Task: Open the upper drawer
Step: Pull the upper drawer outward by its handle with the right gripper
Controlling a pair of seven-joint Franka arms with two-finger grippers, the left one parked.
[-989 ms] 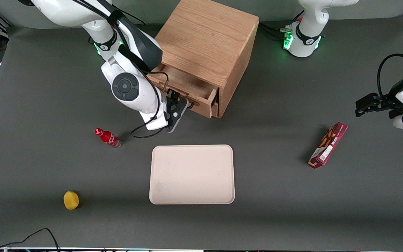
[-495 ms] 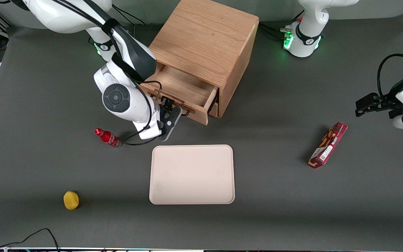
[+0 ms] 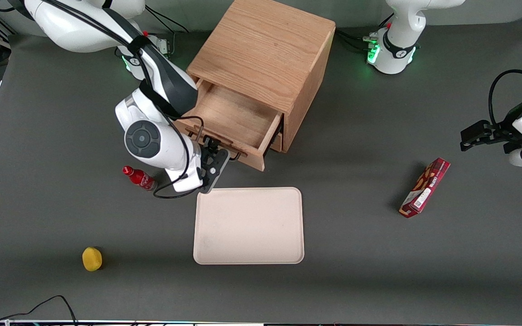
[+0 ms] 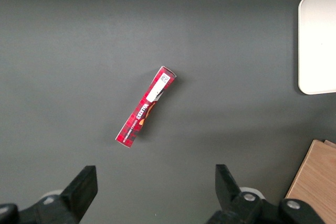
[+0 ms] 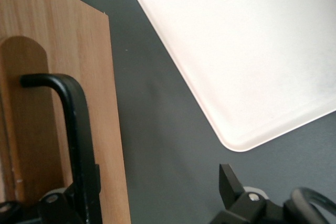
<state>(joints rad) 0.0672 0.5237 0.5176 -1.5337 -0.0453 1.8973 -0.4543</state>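
Observation:
The upper drawer [image 3: 234, 115] of the oak cabinet [image 3: 265, 50] stands pulled well out toward the front camera, and its wooden inside shows empty. Its thin black bar handle [image 3: 224, 147] is on the drawer front [image 5: 100, 77]. My gripper [image 3: 215, 149] is at that handle, in front of the drawer. Its fingers are wide apart. One finger [image 5: 89, 182] lies against the black handle [image 5: 79, 124]; the other fingertip [image 5: 227, 178] hangs free over the grey table. The gripper [image 5: 157, 182] holds nothing between its fingers. Only a sliver of the bottom drawer [image 3: 278, 141] shows.
A cream tray [image 3: 248, 225] lies just nearer the camera than the drawer front, close under my wrist. A small red bottle [image 3: 139, 178] stands beside my arm. A yellow object [image 3: 92, 259] sits near the front edge. A red box [image 3: 425, 187] lies toward the parked arm's end.
The upper drawer has slid farther out of the cabinet toward the front camera. My gripper and wrist moved with it, toward the tray and the red bottle.

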